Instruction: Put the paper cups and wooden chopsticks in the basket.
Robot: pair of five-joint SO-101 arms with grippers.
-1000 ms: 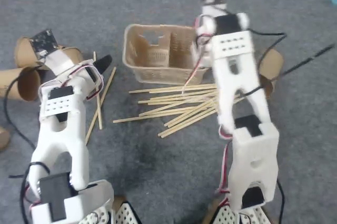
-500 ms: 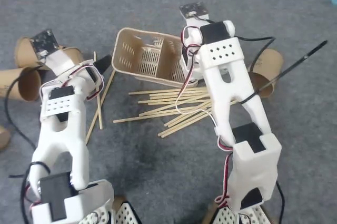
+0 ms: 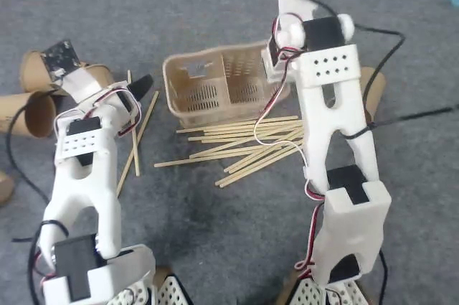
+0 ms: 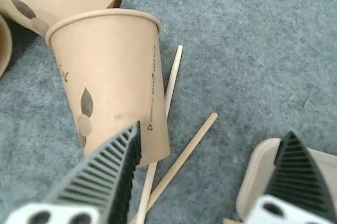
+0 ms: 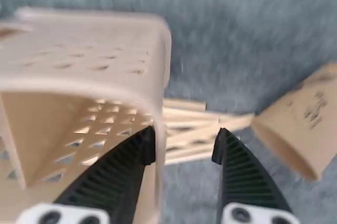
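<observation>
My right tool (image 5: 184, 132) stands astride the right wall of the beige perforated plastic basket (image 5: 79, 76), jaws apart, one touching the wall and a gap at the other. A sideways swing could tip the basket or shove it onto the pile of thin wooden chopsticks (image 3: 244, 147) lying just near of it. My left tool (image 4: 210, 132) hangs open over a brown paper cup (image 4: 110, 81) lying on its side on the grey carpeted worktop (image 4: 253, 34); a hard squeeze might crush it or roll it away. The high view hides the straddled wall behind my arm, yet shows other paper cups (image 3: 32, 115) at the left.
</observation>
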